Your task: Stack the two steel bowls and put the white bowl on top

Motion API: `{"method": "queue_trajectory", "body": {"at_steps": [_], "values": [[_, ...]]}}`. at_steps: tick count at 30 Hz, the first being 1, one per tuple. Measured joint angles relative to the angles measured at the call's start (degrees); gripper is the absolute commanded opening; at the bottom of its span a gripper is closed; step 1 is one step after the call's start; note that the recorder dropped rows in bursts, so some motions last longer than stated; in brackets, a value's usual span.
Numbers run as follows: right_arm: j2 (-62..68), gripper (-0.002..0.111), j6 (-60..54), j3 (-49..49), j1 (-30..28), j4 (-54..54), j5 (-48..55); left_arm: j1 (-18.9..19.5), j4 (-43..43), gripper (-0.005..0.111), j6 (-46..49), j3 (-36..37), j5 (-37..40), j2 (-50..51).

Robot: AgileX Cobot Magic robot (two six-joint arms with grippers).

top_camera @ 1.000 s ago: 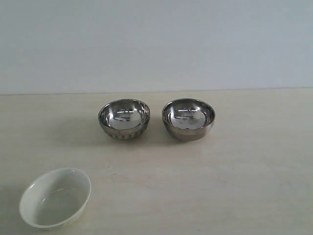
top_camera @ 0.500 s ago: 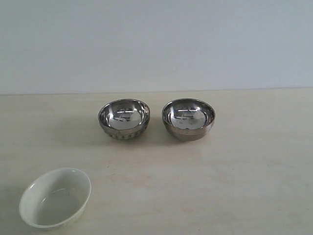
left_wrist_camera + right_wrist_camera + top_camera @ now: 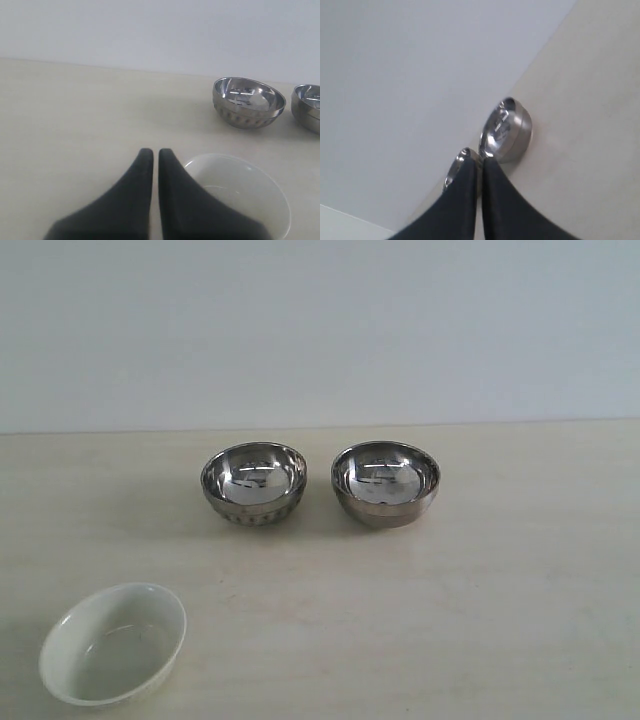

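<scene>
Two steel bowls stand side by side at the middle of the table, apart from each other: the ribbed steel bowl [image 3: 254,483] [image 3: 248,102] on the left and the smooth steel bowl [image 3: 385,483] [image 3: 506,131] on the right. The white bowl [image 3: 113,643] [image 3: 240,192] sits upright near the front left corner. Neither gripper shows in the exterior view. My left gripper [image 3: 151,152] is shut with nothing in it, hovering high over the table, short of the white bowl. My right gripper [image 3: 475,162] is shut and empty, well short of the steel bowls; its fingers hide part of the ribbed bowl [image 3: 454,167].
The pale wooden table [image 3: 480,600] runs back to a plain white wall [image 3: 320,330]. Nothing else stands on it.
</scene>
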Motion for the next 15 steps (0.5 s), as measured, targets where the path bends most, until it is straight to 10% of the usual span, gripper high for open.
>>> {"method": "queue_trajectory", "body": {"at_steps": [15], "values": [[22.6, 0.0, -23.9, -27.2, 0.0, 0.4, -2.6, 0.0, 0.0, 0.004, 0.0, 0.0, 0.0, 0.0]]}}
